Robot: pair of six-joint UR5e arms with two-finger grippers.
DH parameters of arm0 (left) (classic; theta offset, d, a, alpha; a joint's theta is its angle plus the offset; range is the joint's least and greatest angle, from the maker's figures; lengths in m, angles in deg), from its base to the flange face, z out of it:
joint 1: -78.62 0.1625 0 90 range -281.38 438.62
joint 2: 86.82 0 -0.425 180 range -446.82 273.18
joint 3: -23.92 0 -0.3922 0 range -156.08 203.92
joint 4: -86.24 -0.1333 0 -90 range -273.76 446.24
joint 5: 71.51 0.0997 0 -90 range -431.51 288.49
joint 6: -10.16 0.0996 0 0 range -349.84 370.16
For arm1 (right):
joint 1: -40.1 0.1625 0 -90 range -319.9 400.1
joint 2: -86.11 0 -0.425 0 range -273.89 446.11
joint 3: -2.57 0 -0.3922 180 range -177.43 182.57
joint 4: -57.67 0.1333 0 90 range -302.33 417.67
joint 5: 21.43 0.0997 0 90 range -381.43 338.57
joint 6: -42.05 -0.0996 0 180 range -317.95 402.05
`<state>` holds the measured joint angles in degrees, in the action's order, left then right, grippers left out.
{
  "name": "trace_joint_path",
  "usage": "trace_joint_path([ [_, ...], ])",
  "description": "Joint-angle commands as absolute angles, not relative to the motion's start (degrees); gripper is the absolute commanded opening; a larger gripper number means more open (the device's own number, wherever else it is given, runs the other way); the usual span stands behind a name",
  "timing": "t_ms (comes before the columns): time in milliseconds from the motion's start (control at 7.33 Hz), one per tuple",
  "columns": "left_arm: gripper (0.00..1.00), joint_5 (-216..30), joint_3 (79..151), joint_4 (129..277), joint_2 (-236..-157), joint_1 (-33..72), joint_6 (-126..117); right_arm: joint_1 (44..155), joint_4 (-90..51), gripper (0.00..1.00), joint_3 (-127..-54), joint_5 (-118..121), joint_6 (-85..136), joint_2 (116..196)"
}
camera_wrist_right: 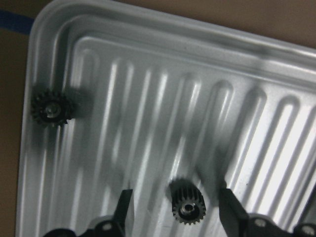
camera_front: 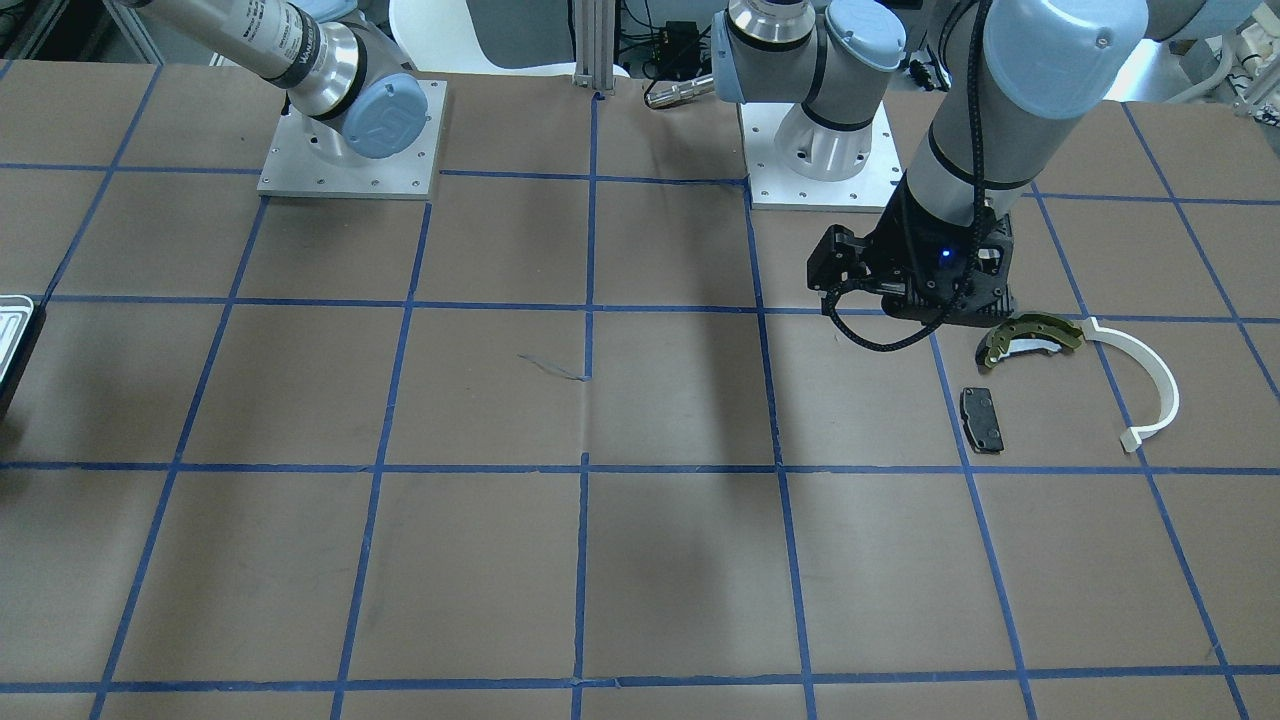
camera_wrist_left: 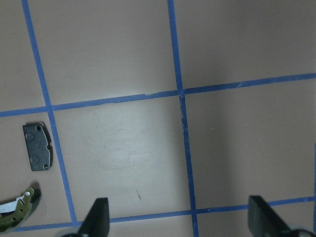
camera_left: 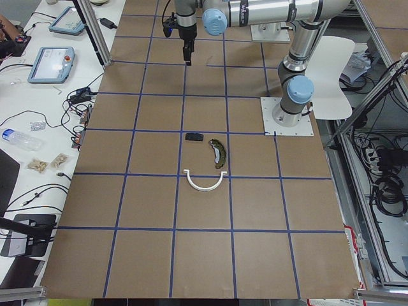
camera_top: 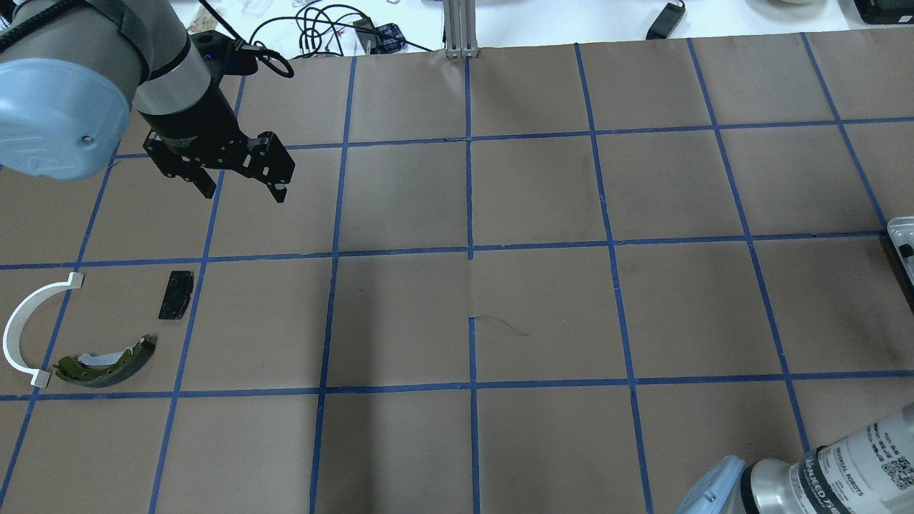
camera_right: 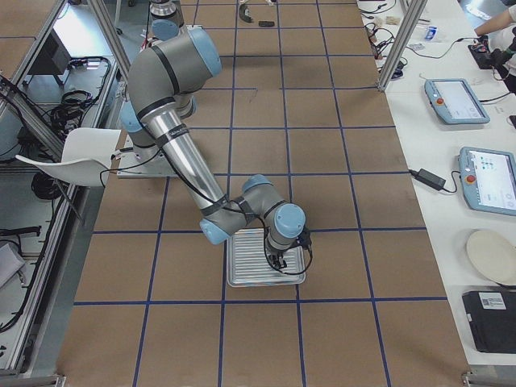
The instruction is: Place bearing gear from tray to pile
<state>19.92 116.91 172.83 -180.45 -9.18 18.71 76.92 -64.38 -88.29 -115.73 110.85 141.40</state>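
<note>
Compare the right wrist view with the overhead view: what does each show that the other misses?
Only the right wrist view: a black gear between the fingers of the open right gripper.
Only the overhead view: the white arc strip, brake shoe and black pad, with the left gripper open above the table.
Both: the tray and a second black gear by its rim, though overhead catches only the tray's corner at the right edge.

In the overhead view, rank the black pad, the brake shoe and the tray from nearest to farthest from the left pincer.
From the left pincer:
1. Black pad, just below it.
2. Brake shoe, lower left.
3. Tray, far right edge.
</note>
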Motion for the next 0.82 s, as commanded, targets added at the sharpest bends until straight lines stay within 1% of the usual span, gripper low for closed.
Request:
trace_joint_path([
  [0, 1.00, 19.99, 116.91, 172.90, -180.51, -9.09, 18.77, 76.92, -64.41, 0.39, -88.31, -117.66, 110.78, 141.40],
  [273, 1.00, 19.99, 116.91, 172.90, -180.51, -9.09, 18.77, 76.92, -64.41, 0.19, -88.31, -120.21, 109.99, 141.49],
  [409, 1.00, 19.99, 117.00, 172.90, -180.51, -9.18, 18.77, 77.10, -64.24, 0.11, -88.31, -120.39, 109.56, 141.66],
  [682, 1.00, 19.99, 117.00, 173.07, -180.42, -9.18, 18.77, 77.45, -63.11, 0.01, -88.31, -119.62, 105.90, 143.06],
])
